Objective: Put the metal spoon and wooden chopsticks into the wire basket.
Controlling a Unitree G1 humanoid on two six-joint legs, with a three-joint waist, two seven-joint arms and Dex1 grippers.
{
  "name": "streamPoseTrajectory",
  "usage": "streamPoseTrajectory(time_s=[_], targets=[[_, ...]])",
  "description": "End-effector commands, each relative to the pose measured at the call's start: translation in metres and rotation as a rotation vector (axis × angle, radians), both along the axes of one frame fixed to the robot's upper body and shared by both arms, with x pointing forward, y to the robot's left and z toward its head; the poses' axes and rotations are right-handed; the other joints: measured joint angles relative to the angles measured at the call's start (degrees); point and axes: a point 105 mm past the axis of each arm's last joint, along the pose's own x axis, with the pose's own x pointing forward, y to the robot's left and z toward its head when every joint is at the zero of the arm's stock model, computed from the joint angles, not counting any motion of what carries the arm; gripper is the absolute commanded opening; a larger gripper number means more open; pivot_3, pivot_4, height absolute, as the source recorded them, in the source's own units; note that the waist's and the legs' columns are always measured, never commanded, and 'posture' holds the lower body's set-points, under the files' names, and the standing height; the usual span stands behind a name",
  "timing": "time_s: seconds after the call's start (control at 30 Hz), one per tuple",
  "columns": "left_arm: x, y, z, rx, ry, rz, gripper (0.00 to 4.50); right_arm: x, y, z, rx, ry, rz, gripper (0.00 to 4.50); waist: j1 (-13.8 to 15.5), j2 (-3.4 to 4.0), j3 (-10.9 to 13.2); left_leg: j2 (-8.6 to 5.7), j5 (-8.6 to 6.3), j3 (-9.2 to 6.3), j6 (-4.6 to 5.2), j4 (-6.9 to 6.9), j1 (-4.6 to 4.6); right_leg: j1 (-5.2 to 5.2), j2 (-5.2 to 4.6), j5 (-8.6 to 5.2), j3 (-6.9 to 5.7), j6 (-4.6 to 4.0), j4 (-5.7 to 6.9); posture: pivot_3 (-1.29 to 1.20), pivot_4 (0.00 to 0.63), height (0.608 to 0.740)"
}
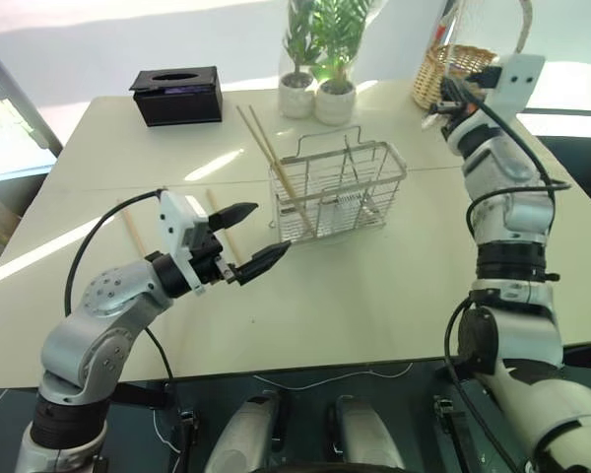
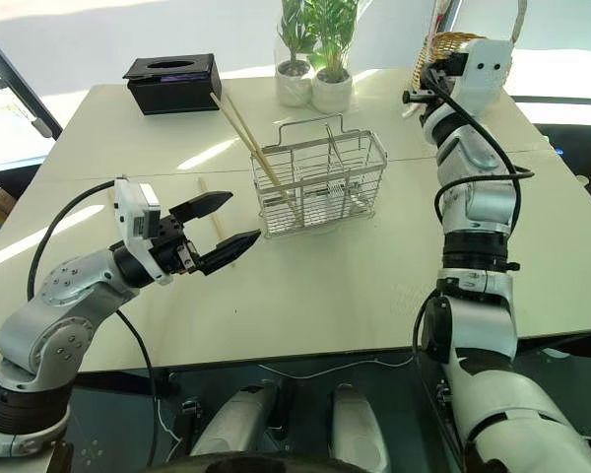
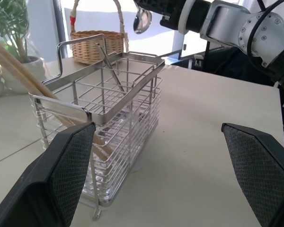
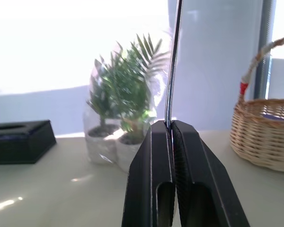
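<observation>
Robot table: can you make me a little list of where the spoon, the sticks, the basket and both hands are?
metal spoon: held up in the air by its handle
right gripper: shut on the metal spoon, raised near the wicker basket
wooden chopsticks: two leaning in the wire basket, two loose on the table
wire basket: upright on the table
left gripper: open, holding nothing, beside the wire basket

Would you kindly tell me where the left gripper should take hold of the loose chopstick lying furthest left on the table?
Around its middle, coming straight down from above with the open left gripper closing across the chopstick: it is thin and straight and lies flat on the table, so no side offers a hold.
</observation>
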Motion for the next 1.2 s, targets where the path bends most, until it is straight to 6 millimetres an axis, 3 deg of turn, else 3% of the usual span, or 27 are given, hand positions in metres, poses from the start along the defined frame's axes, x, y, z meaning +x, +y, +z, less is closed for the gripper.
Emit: streamPoseTrajectory(time_s=[0.03,0.23,0.6,1.2], targets=[[-0.004,0.003,0.009,0.000,-0.042,0.000,4.50,-0.023,0.014,0.033,0.024,-0.144,0.068,0.04,0.1,0.00,0.0,0.00,0.00,0.00,0.00,0.00,0.00,-0.01,0.00,0.00,0.00,0.00,0.00,0.00,0.150,0.740],[-0.005,0.015,0.017,0.004,-0.062,0.045,4.50,-0.045,0.042,0.030,0.034,-0.160,0.182,0.04,0.4,0.01,0.0,0.00,-0.01,0.00,-0.01,0.00,0.02,-0.13,0.00,-0.03,0.01,-0.05,0.00,0.00,0.150,0.740],[-0.006,0.029,0.031,-0.051,-0.102,0.149,4.50,-0.048,0.060,-0.018,0.072,-0.040,0.253,0.04,0.5,0.01,0.0,0.00,-0.01,0.01,-0.01,-0.01,0.03,-0.18,0.00,-0.09,0.01,-0.17,-0.01,0.00,0.150,0.740],[-0.014,0.037,0.027,0.010,-0.066,0.117,4.50,-0.044,0.055,-0.042,0.041,-0.015,0.222,0.04,0.5,0.01,0.0,0.00,-0.02,0.00,-0.01,-0.06,0.04,-0.20,0.00,-0.11,0.01,-0.20,-0.04,0.00,0.150,0.740]])
